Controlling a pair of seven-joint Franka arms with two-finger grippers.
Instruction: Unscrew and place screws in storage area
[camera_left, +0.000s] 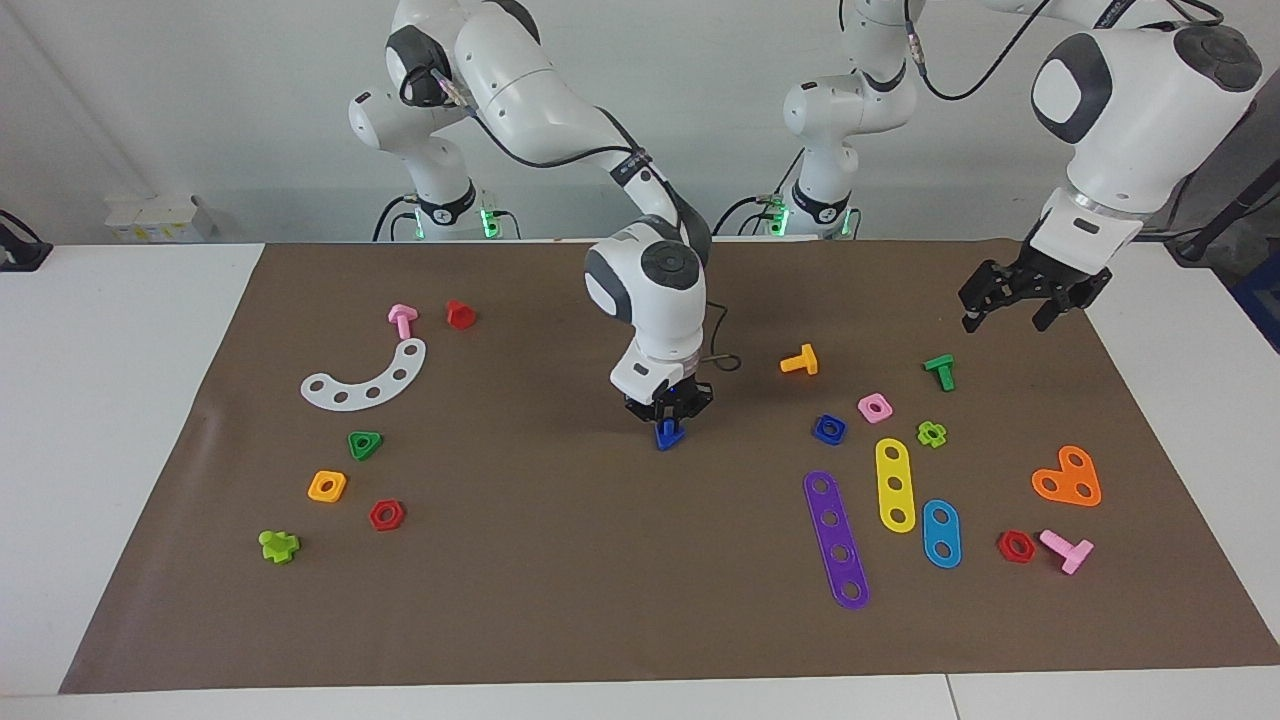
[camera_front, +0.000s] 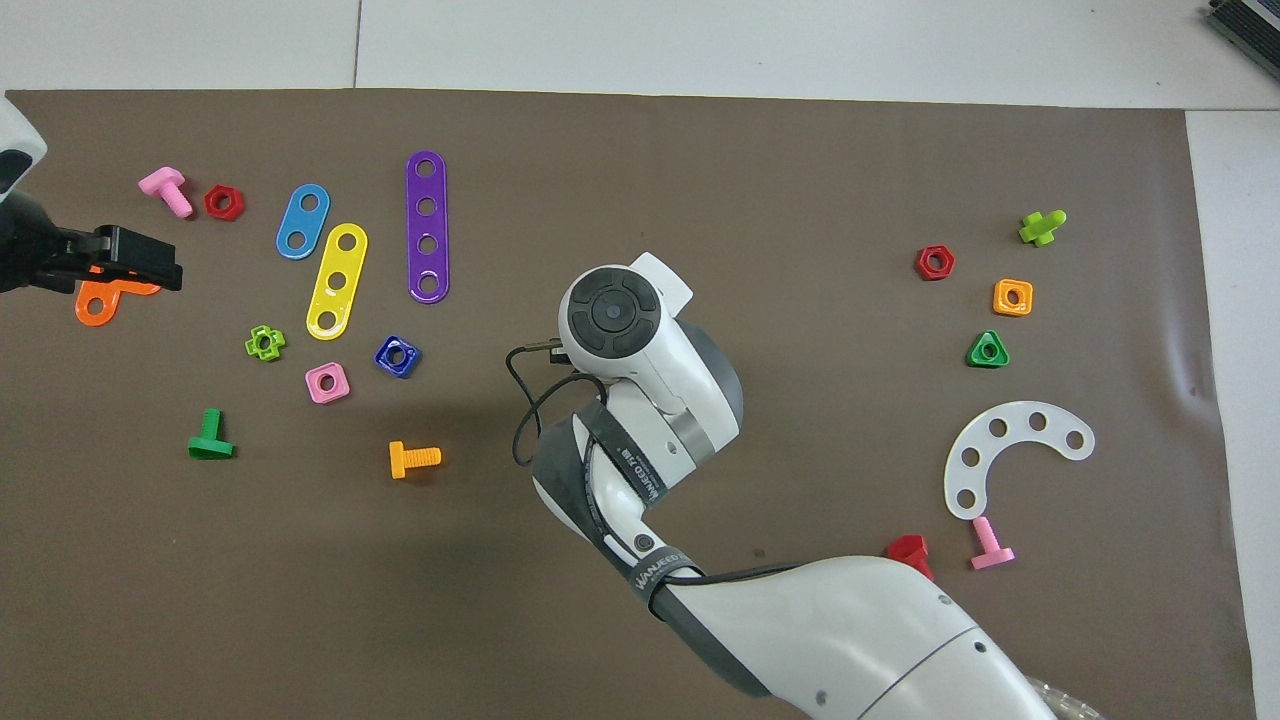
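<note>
My right gripper points down over the middle of the brown mat. It is shut on the dark-blue triangular-headed bolt, which hangs just above the mat. In the overhead view my right wrist hides both the gripper and the bolt. The dark-blue squarish nut lies alone on the mat toward the left arm's end, beside a pink square nut; the dark-blue nut also shows in the overhead view. My left gripper is open and empty, raised over the mat's left-arm end, and also shows in the overhead view.
Purple, yellow and light-blue strips, an orange plate, and orange and green bolts lie around the nut. A white curved strip, a green triangular nut and other pieces lie toward the right arm's end.
</note>
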